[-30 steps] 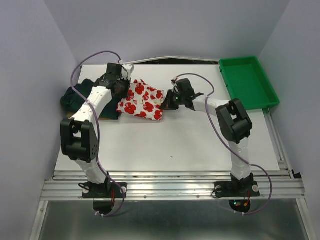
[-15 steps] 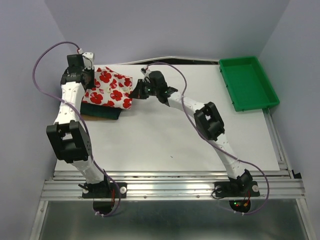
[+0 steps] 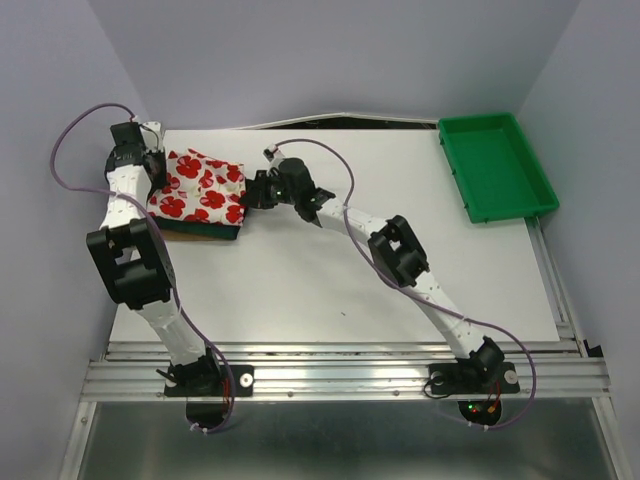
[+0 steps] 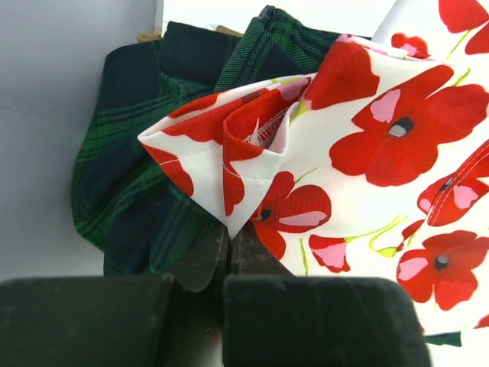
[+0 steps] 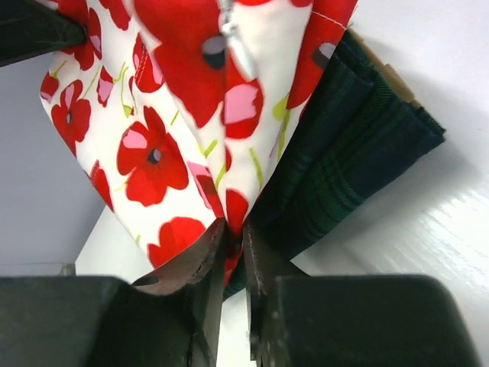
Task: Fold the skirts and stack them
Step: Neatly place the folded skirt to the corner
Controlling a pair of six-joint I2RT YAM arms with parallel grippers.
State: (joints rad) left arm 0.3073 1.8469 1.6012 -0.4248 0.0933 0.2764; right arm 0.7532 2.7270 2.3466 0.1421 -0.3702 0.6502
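- The floral skirt [image 3: 203, 186] is spread, folded, over the plaid skirt [image 4: 130, 191] at the far left corner of the table [image 3: 330, 270] (from above only the near edge of the plaid shows).
- The left gripper [image 4: 228, 238] is clenched on a folded corner at the left end of the floral skirt.
- The right gripper [image 5: 233, 233] grasps its right edge, fingers closed on the cloth, beside the plaid.

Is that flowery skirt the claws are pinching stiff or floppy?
Probably floppy: the flowery skirt bunches into soft folds at the left gripper and drapes from the right gripper. Likely light, since thin pinches hold it.
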